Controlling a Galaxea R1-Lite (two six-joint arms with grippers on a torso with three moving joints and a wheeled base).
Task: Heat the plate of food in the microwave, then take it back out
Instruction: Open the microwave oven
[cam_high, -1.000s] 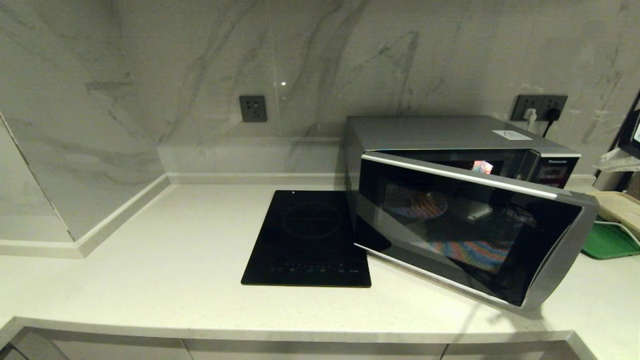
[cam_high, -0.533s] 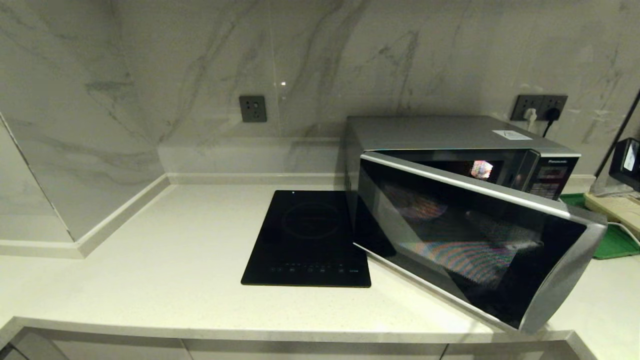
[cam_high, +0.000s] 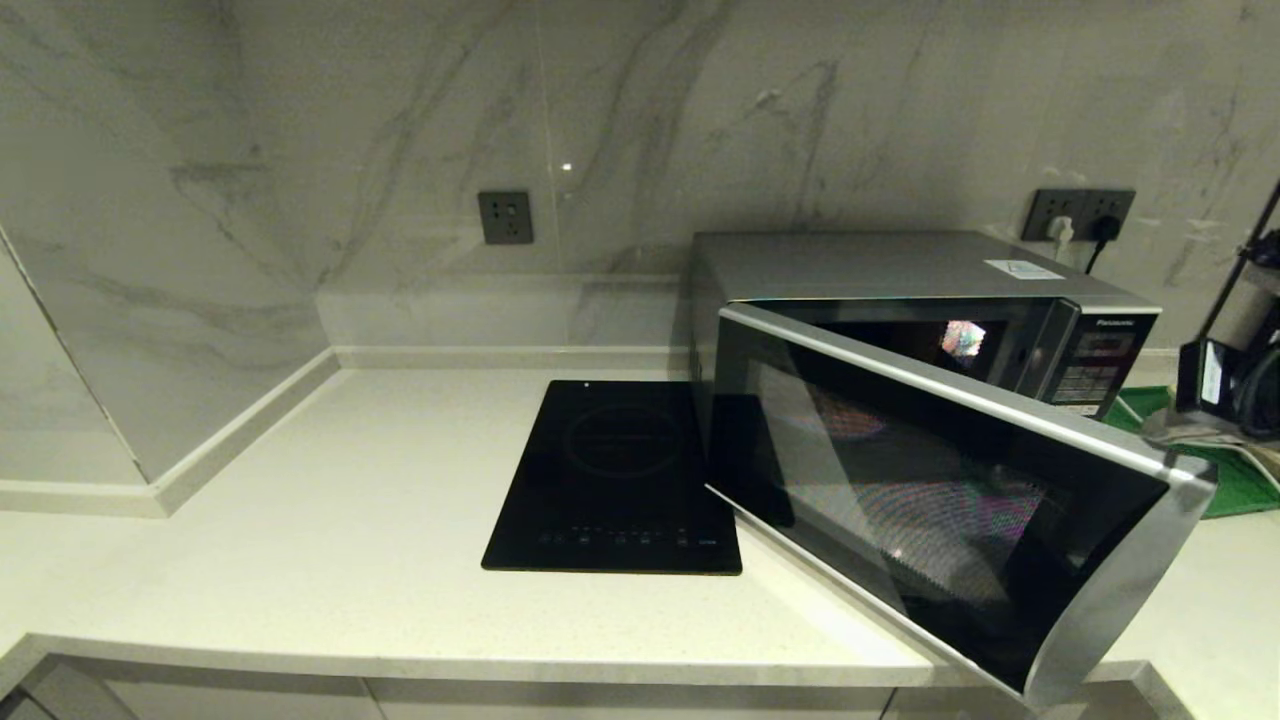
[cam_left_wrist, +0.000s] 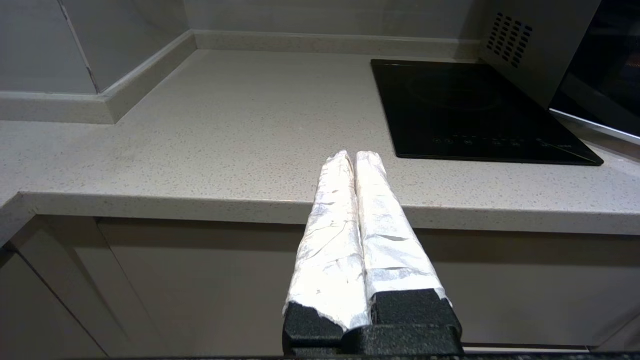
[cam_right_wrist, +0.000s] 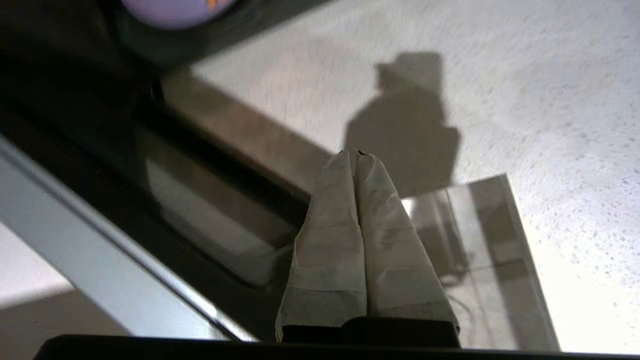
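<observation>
The silver-grey microwave (cam_high: 900, 265) stands at the back right of the counter, its dark glass door (cam_high: 950, 480) swung partly open toward the front edge. In the right wrist view a sliver of the pale lavender plate of food (cam_right_wrist: 170, 7) shows past the door's inner side (cam_right_wrist: 100, 130). My right gripper (cam_right_wrist: 356, 152) is shut on nothing, hanging over the counter beside the door. In the head view only part of the right arm (cam_high: 1225, 385) shows at the right edge. My left gripper (cam_left_wrist: 352, 154) is shut and empty, parked above counter height before the counter's front edge.
A flat black cooktop (cam_high: 615, 475) lies left of the microwave, with bare pale counter (cam_high: 350, 520) further left. A green tray (cam_high: 1235, 480) sits at the far right behind the door's end. Marble walls with sockets (cam_high: 505, 217) close the back and left.
The microwave door has swung further open, its free end coming toward the counter's front edge. The dark right arm part at the right edge has moved lower.
</observation>
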